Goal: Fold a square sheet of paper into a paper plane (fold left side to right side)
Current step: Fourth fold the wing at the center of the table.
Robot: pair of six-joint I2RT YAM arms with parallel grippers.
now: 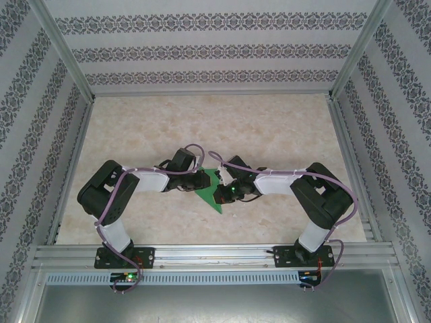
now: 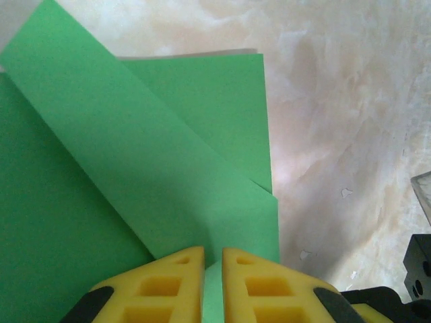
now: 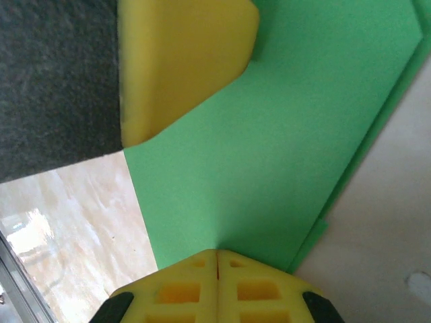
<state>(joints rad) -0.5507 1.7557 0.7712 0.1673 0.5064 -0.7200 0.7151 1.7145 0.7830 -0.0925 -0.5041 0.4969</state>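
A: Marble-look table [image 1: 135,134], and at its middle, between the two arms, the green paper [image 1: 210,192] — part-folded to a point and lying flat. What is the step?

B: Setting a crease, I judge. A flap [image 2: 135,155] lies slantwise across the layers beneath. To do it well, one gripper should pin the paper while the other slides along the fold. It should go from the middle outward, light and flat, so the layers don't skid and the edges line up.

A: The left gripper [image 2: 212,266]?

B: Its tips sit at the flap's lower end, a sliver apart, with green showing in the gap. Whether it pinches the paper or only presses down on it, I cannot tell.

A: And the right gripper [image 3: 217,259]?

B: Fully closed — the fingers meet, with nothing between them. Its tips rest on the paper near one edge, not far from a left finger.
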